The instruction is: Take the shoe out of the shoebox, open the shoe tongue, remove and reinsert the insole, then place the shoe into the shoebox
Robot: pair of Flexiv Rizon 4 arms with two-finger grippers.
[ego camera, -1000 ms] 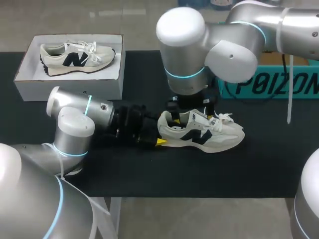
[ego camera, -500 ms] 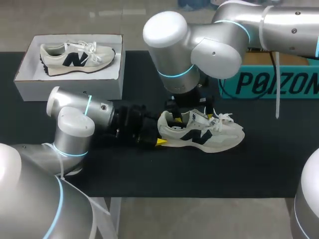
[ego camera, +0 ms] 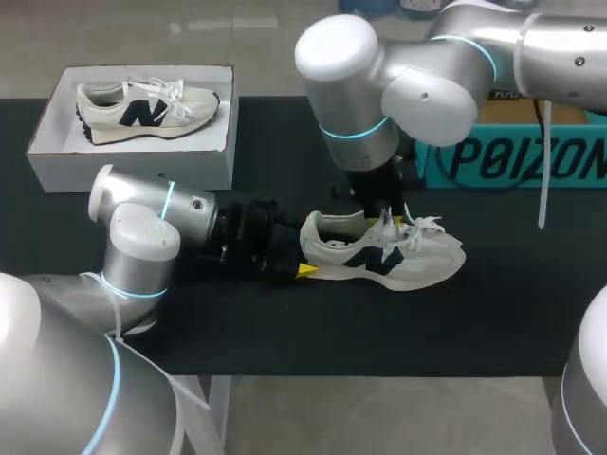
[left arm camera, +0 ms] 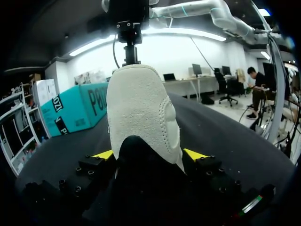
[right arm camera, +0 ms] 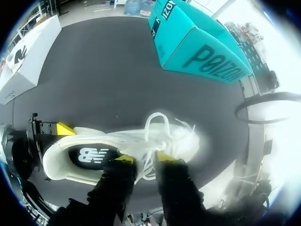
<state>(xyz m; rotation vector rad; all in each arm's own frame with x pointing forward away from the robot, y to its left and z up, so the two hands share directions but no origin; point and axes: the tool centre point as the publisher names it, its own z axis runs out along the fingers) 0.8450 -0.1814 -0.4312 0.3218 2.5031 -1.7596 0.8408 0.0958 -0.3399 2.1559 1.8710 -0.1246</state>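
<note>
Two shoes on record. One shoe [ego camera: 417, 261] sits on its sole on the black table [ego camera: 285, 322], with one gripper at the heel and the other over the lace area.

Left gripper [left arm camera: 148, 154]: fingers spread to heel width, one yellow tip pressed against each side of the heel. It is clamped on the shoe. The heel stands upright straight ahead of this gripper, and the toe points away from it.

Right gripper [right arm camera: 144, 157]: stands over the shoe's lace area, pointing down. Its fingers are nearly together and pinch the tongue [right arm camera: 146, 147] between the tips, with lace strands mixed in. The lace loops lie just ahead of the fingers. In the head view the tongue stands lifted off the shoe right under this gripper.

Insole [right arm camera: 91, 155]: dark and seated inside the shoe. It shows through the collar opening just beside the right gripper, on the side toward the left gripper.

The grippers are near each other but apart, with the collar opening between them.

Second shoe [ego camera: 142, 106]: lies on its side in the white shoebox [ego camera: 57, 156], well apart from both grippers.

Teal box [ego camera: 512, 161]: on the table beyond the right gripper, not touching the shoe.
</note>
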